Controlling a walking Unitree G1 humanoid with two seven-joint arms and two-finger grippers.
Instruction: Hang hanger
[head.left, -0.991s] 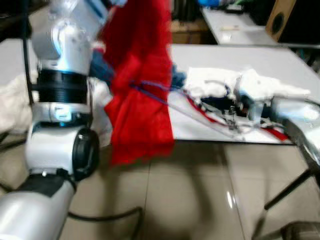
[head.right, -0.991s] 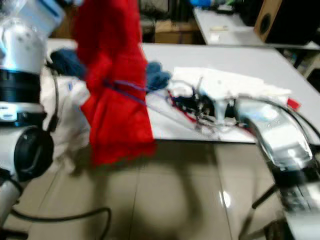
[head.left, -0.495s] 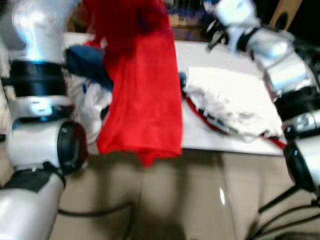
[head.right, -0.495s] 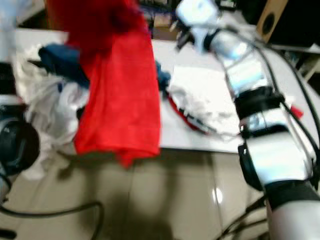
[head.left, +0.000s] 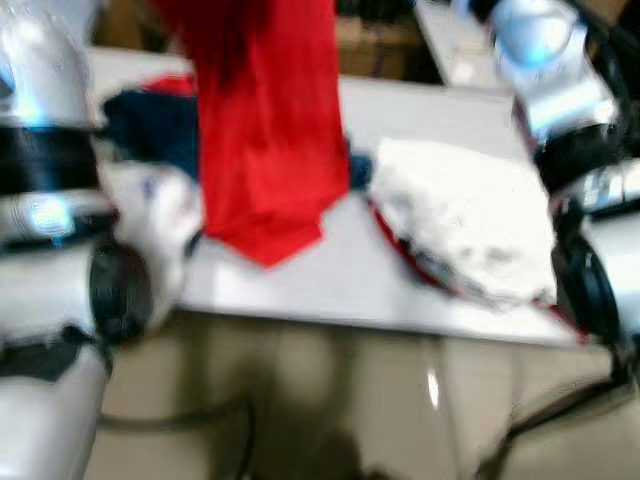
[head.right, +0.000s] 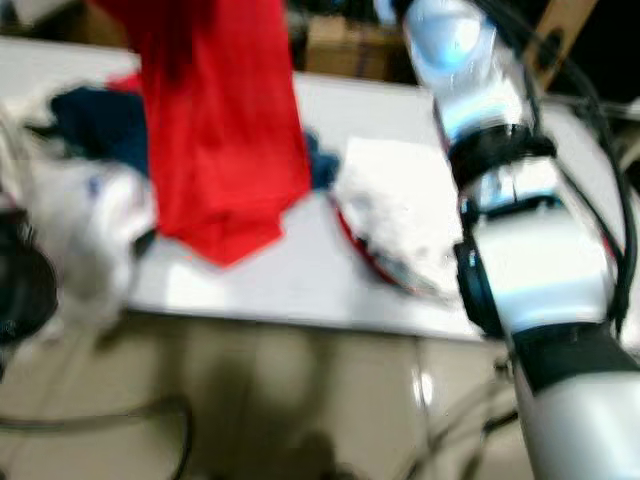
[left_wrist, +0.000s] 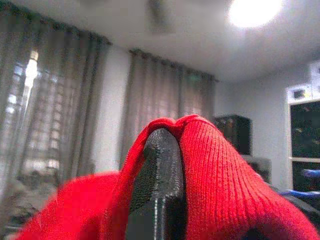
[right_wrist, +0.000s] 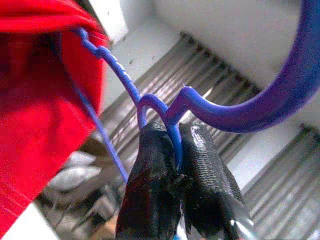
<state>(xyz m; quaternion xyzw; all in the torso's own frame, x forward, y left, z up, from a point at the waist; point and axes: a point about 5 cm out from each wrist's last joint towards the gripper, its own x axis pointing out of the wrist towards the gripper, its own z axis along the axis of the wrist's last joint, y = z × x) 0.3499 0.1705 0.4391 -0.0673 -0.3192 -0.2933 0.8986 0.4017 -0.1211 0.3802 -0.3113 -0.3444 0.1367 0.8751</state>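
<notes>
White table (head.left: 300, 290) runs across the scene, its near edge over a tiled floor (head.left: 330, 400). Head views are blurred.

Red garment (head.left: 265, 120) hangs from above the frame over the left half of the table, its lower tip low over or touching the tabletop. It is the most prominent garment in view.

White cloth pile (head.left: 465, 225) lies on the right part of the table, with a red edge showing beneath its near side. A second white cloth heap (head.left: 150, 215) sits at the table's left edge, with a dark blue garment (head.left: 150, 125) just beyond it, behind the red one.

Both silver arms are raised: left arm (head.left: 50, 250) at the left edge, right arm (head.right: 510, 230) up the right side, both reaching above the frame.

Right gripper (right_wrist: 176, 150): black fingers clenched on the blue plastic hanger (right_wrist: 240, 107), pinching it at the neck where the hook meets the shoulder bar. Hook curves away past the fingertips; the notched shoulder bar runs off into the red garment, which drapes over it.

Left gripper (left_wrist: 160, 165): one black finger shows, red knit fabric draped over its tip and down both sides. Cannot tell whether its fingers are apart or together. Curtains (left_wrist: 65, 100) and ceiling behind.
</notes>
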